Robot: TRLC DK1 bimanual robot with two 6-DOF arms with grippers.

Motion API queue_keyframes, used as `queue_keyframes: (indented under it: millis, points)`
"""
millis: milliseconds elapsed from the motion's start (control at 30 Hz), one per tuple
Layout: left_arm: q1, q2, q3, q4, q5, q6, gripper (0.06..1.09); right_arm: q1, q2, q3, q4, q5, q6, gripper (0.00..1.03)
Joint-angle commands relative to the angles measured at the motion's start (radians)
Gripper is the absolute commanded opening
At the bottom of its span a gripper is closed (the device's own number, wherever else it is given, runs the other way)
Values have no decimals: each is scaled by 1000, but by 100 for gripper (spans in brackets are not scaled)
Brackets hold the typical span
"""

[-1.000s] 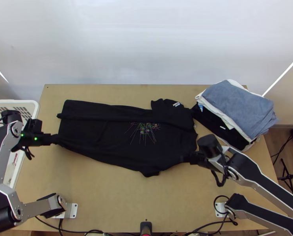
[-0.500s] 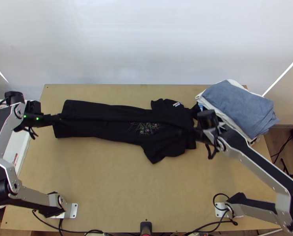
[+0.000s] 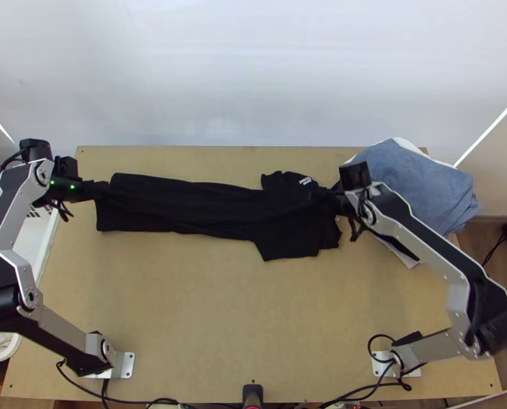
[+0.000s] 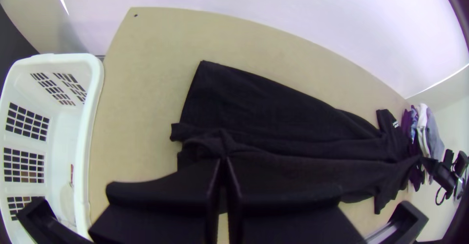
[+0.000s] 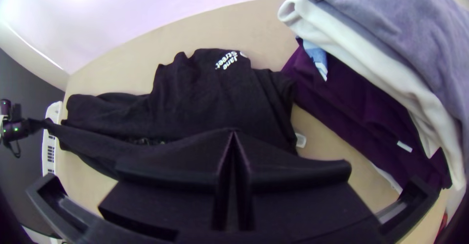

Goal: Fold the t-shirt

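Black tee [image 3: 185, 217] lay long and narrow across the surface [image 3: 206, 307], from ten o'clock to one o'clock, hem end at ten, sleeve end at one, part folded over lengthwise. Left pincer [image 3: 102, 191] at ten: fingers together, closed on cloth at the hem end. Right pincer [image 3: 323, 197] at one: fingers together too, closed on cloth near the neck end. Lifted ridge of cloth ran between them, rest of the tee lying lower. White print [image 3: 305, 180] near one, small white tag [image 5: 301, 140] at the neck end. Clothes pile [image 3: 417, 184] at two, grey-blue cloth on top, white and dark ones under; touching the tee or just beside, couldn't tell. White basket [image 4: 92, 122] at nine, beside the surface edge.
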Motion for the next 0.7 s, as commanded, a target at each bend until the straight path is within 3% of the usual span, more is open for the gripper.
queue_keyframes:
  millis: [0, 433, 533, 567, 600, 633, 667]
  points:
    - [-14, 57, 69, 1, -5, 0, 10, -39, 134, 127, 15, 23, -11, 3]
    - [-41, 88, 76, 1, -28, 3, 10, -56, 317, 328, 15, 57, -18, 3]
    - [-51, 89, 61, 9, -33, 1, 11, -42, 330, 339, 16, 107, -29, 3]
    - [-54, 92, 59, 15, -36, -3, 24, -36, 330, 335, 35, 146, -37, 3]
    - [-54, 100, 69, 1, -38, -14, 51, -30, 330, 332, 52, 160, -50, 13]
    - [-55, 95, 78, -5, -50, -29, 80, -25, 327, 331, 55, 164, -61, 32]
    - [-55, 75, 76, 26, -65, -46, 100, -19, 324, 332, 56, 181, -78, 49]
